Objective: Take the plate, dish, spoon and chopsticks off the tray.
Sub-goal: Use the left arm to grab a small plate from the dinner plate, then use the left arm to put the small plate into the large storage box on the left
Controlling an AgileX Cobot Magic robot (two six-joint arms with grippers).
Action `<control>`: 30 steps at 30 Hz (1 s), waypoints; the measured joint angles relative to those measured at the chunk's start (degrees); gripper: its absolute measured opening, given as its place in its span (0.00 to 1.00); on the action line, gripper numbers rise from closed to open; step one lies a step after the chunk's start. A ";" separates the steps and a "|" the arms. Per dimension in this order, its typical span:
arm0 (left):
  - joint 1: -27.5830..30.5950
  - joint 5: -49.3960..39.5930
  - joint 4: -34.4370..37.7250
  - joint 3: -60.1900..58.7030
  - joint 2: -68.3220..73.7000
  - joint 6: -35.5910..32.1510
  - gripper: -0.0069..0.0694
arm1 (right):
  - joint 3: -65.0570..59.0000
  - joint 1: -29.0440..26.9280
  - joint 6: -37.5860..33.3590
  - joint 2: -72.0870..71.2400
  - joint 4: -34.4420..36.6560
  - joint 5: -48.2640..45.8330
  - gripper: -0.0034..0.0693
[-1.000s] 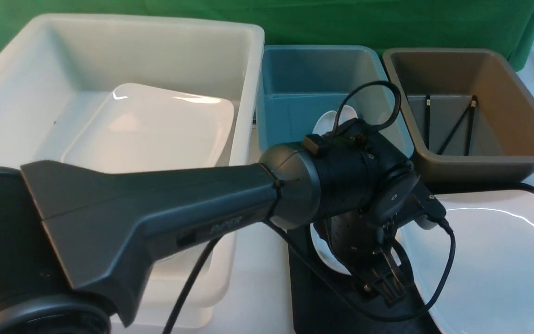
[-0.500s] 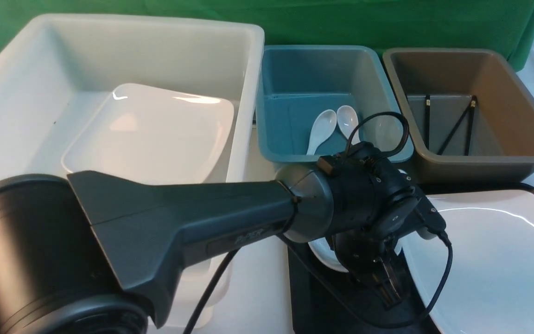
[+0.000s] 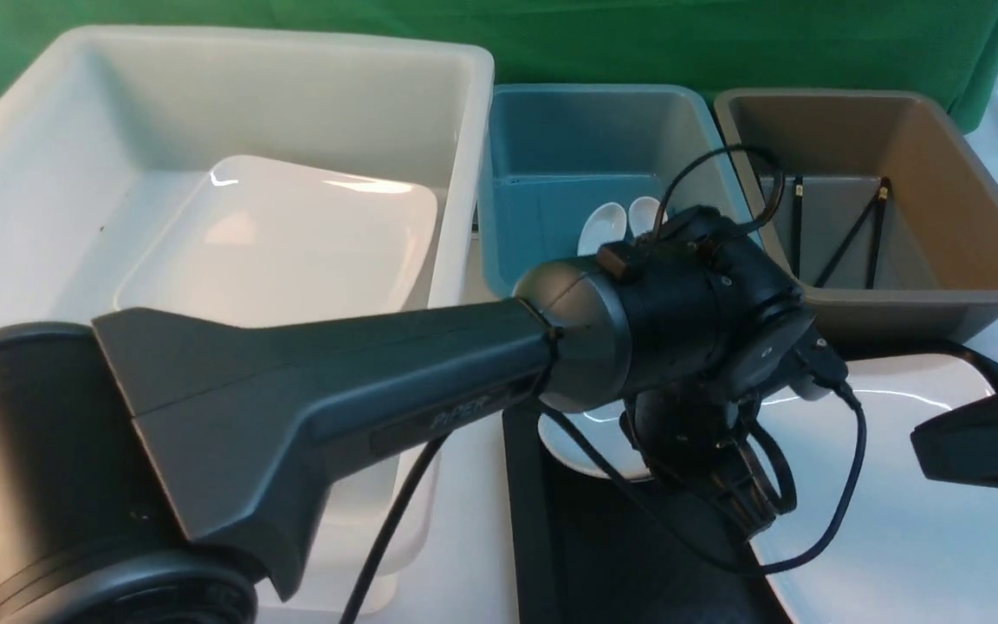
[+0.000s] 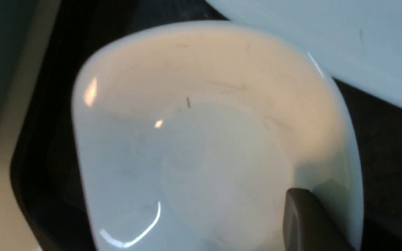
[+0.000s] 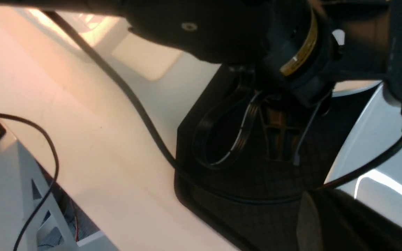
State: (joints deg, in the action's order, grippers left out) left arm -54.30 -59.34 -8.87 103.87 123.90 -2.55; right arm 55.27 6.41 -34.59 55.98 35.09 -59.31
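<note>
change: left arm (image 3: 334,390) has its wrist higher and further right in the front frame than half a second ago. The small dish (image 3: 581,438) and the tray (image 3: 603,555) both sit further left. The right gripper (image 3: 932,451) pokes further in from the right edge. Spoon handles are now hidden behind the wrist.
left gripper (image 4: 305,198): clamped on the small dish's rim; only one finger (image 4: 305,223) shows, against the inner wall.
right gripper: clenched, nothing in it, over the plate's right side.
small dish: centre frame, at the tray's upper-left corner; can't tell if lifted.
plate (image 3: 897,537): lower right, on the tray.
spoons (image 3: 603,221): two, in the teal tub (image 3: 551,113), upper centre.
chopsticks (image 3: 845,234): in the brown tub (image 3: 967,173), upper right.
white tub (image 3: 464,104): upper left, holds a second plate (image 3: 291,243).
writing: "PiPER" lettering (image 3: 460,419) on the left arm; nothing else readable.
</note>
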 joint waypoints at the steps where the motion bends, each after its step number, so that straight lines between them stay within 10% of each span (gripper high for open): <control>1: 0.00 -1.04 0.58 1.09 -0.73 0.29 0.13 | 1.43 0.00 0.07 0.00 0.04 -0.99 0.08; 16: 0.43 -10.43 -5.84 17.21 -8.86 0.95 0.12 | 20.21 0.00 6.47 -1.46 0.47 -7.38 0.08; 30: 24.22 -10.46 0.42 11.82 -27.01 1.01 0.12 | 22.70 0.08 6.69 0.64 4.56 -5.10 0.08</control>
State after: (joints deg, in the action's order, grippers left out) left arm -30.09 -69.80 -8.45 115.69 96.89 -1.54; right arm 77.97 6.49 -27.90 56.62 39.65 -64.41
